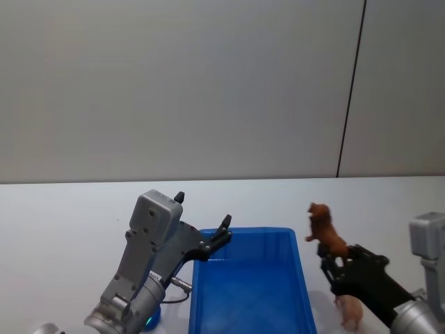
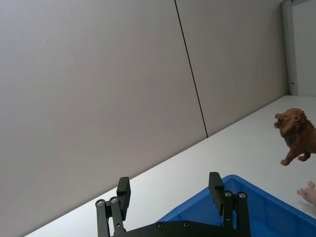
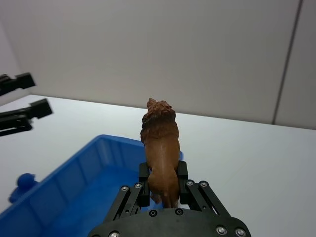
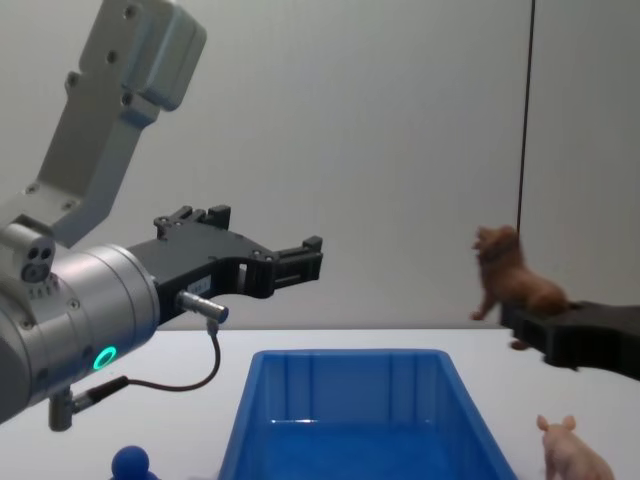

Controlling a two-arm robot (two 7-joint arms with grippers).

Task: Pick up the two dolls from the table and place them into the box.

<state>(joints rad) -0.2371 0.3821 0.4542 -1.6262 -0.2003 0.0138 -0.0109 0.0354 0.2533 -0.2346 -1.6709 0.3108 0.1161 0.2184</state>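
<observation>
The brown lion doll (image 1: pixel 327 233) is up in the air, clear of the table (image 1: pixel 69 216), at about 3 o'clock from the blue box (image 1: pixel 195 292) and just outside its right rim. The right gripper (image 1: pixel 332 263) has it pinched across the hindquarters, fingers narrowed onto the flanks, head pointing away from the wrist. It looks like hard moulded plastic: light, stiff and a bit glossy, so I'd judge a firm squeeze won't hurt it, though it could pivot in a grip so far back.

Below it, at roughly 6 o'clock from the lion, the pink pig (image 1: pixel 350 311) stands on the table just beside the box's right wall. It looks to be the same sort of thing, small, rigid and rounded. Its mid-body flanks look like the best hold, since the legs and ears seem too thin and slippery.

Nothing can be seen in the part of the box that shows. The left gripper (image 2: pixel 169 185) hovers at the box's 10 o'clock corner, fingers spread wide, carrying nothing. A small blue knob (image 4: pixel 130 462) sits on the table left of the box.
</observation>
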